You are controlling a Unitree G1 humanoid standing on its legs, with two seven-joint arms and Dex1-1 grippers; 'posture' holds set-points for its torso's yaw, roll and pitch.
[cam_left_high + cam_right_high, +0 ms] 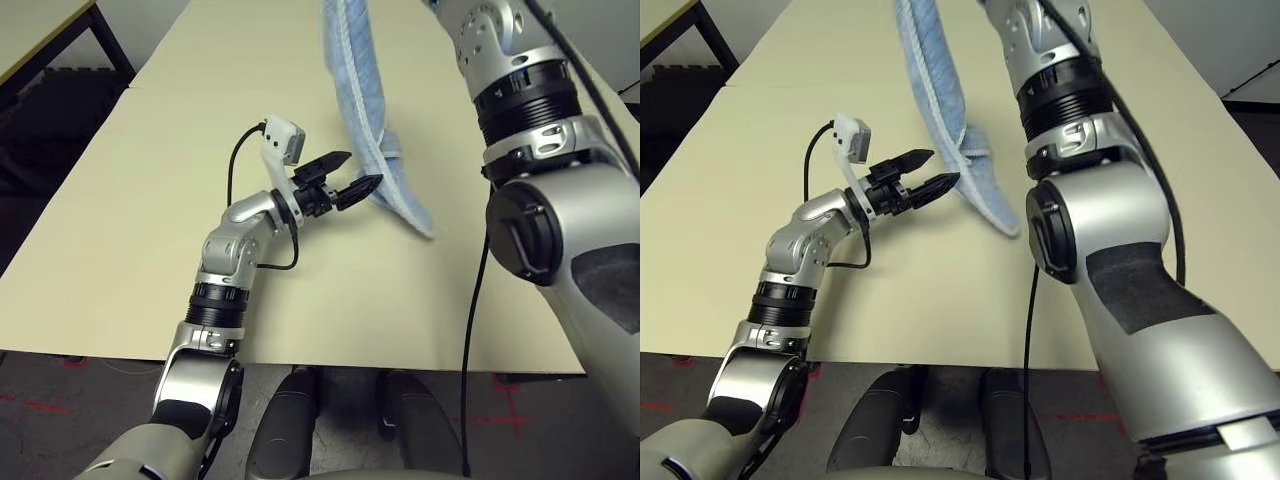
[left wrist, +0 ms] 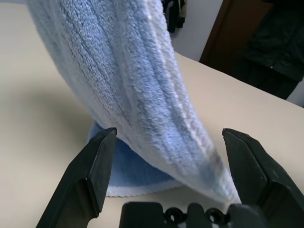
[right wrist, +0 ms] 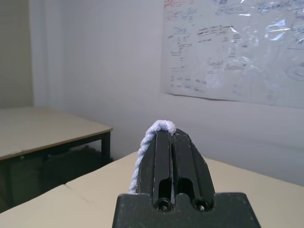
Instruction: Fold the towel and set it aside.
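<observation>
The light-blue towel (image 1: 358,80) hangs in a long narrow drape, and its lower end lies bunched on the beige table (image 1: 140,200). My right gripper (image 3: 168,134) holds it from above, shut on the top edge, where a strip of the towel (image 3: 142,145) shows along one finger. Low over the table, my left gripper (image 1: 363,170) is open right beside the towel's lower part. In the left wrist view the towel (image 2: 142,85) hangs between the two fingers (image 2: 88,175) without touching either.
My right forearm (image 1: 530,110) rises steeply at the right, with a black cable hanging over the table's front edge. A second table (image 1: 40,30) stands at the far left across a gap. A whiteboard (image 3: 237,47) hangs on the wall behind.
</observation>
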